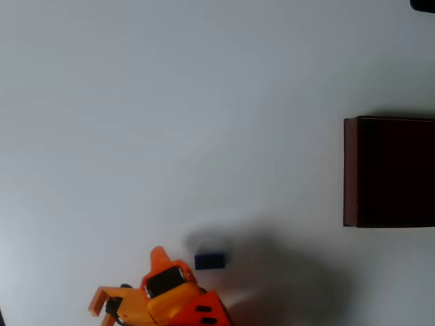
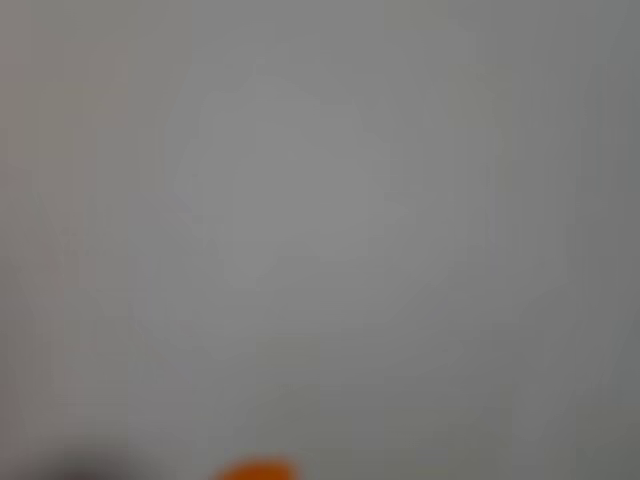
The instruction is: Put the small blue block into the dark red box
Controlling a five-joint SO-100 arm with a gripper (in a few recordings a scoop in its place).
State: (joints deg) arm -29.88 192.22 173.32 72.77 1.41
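In your overhead view, the block (image 1: 209,261) lies lower centre, just right of the gripper (image 1: 160,257); the box (image 1: 350,170) sits at the right edge.

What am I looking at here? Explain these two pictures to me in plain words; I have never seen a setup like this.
This is a small orange robot arm on a white table. The overhead view looks straight down. At its bottom edge you see the arm's tool, a two-finger pincer; whether it is open or shut cannot be told. Just right of it, lying apart on the table, is the small blue block. At the right edge stands the dark red box, partly cut off, with a dark inside. The wrist view comes from a camera riding on the arm; it is blurred, showing pale table and an orange sliver at the bottom. Nothing appears to be held.
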